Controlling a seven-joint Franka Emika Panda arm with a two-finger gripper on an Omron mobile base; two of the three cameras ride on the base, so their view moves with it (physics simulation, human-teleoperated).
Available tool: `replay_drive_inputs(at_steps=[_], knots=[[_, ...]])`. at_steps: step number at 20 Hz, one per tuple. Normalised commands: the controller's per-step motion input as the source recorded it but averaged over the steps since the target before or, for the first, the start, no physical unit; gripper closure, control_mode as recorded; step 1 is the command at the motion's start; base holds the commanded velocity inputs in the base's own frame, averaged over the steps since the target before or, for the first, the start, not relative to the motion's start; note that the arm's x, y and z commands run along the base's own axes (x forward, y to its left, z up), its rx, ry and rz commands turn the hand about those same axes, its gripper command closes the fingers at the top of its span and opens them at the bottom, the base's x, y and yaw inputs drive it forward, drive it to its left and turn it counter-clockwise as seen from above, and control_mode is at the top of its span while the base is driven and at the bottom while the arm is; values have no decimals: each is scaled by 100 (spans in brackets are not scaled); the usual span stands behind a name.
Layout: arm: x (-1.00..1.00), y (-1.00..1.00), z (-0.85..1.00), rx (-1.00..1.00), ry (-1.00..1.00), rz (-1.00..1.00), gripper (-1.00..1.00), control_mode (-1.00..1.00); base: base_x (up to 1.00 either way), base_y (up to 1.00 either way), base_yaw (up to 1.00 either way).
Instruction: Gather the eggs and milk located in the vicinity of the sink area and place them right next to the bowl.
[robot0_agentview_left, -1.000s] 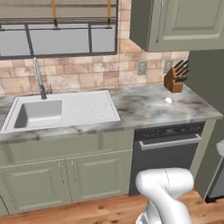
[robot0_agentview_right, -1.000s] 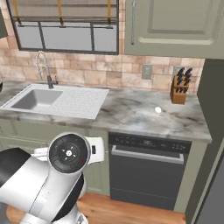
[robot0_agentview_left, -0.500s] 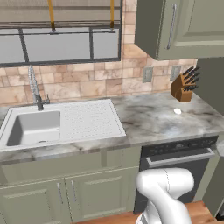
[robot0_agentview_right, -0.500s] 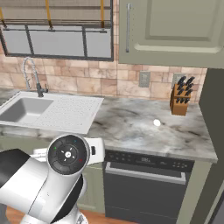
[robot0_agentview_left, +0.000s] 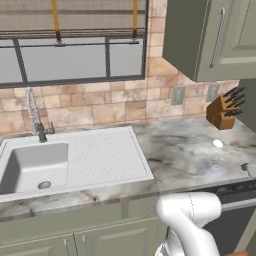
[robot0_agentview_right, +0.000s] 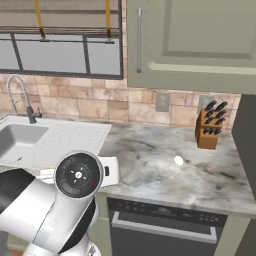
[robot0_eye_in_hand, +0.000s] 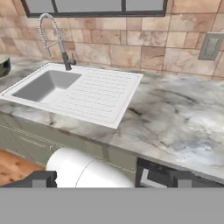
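Where the marble counter (robot0_agentview_left: 190, 150) meets the window wall, the white sink (robot0_agentview_left: 35, 167) sits sunk into it, basin on the left with a round drain, ribbed drainboard (robot0_agentview_left: 107, 152) on the right, and the chrome gooseneck faucet (robot0_agentview_left: 35, 115) standing at the back edge just behind the basin. In the hand view the same sink (robot0_eye_in_hand: 48, 85) lies at upper left, and the gripper (robot0_eye_in_hand: 109, 178) shows its two dark fingertips spread wide apart at the bottom edge, with nothing between them. Further right along the counter a small pale round thing (robot0_agentview_right: 178, 160) lies alone on the marble, too small to identify; a wooden knife block (robot0_agentview_right: 208, 131) stands beyond it against the brick backsplash, under the green wall cabinet (robot0_agentview_right: 195, 40). A dark dishwasher front (robot0_agentview_right: 165, 230) sits below the counter.
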Motion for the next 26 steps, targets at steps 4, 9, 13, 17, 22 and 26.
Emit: replay_drive_inputs(at_steps=[4, 9, 13, 17, 22, 26], knots=[[0, 0, 0, 0, 0, 0, -100, 100, 40, -17, 0], [0, -1, 0, 0, 0, 1, -100, -100, 10, -8, 0], [0, 0, 0, 0, 1, 1, -100, -100, 0, 0, 0], [8, -8, 0, 0, 4, -8, -100, -100, 0, 0, 0], [31, -26, 0, 0, 14, -22, -100, -100, 0, 0, 0], [32, -49, 0, 0, 19, -34, -100, -100, 0, 0, 0]])
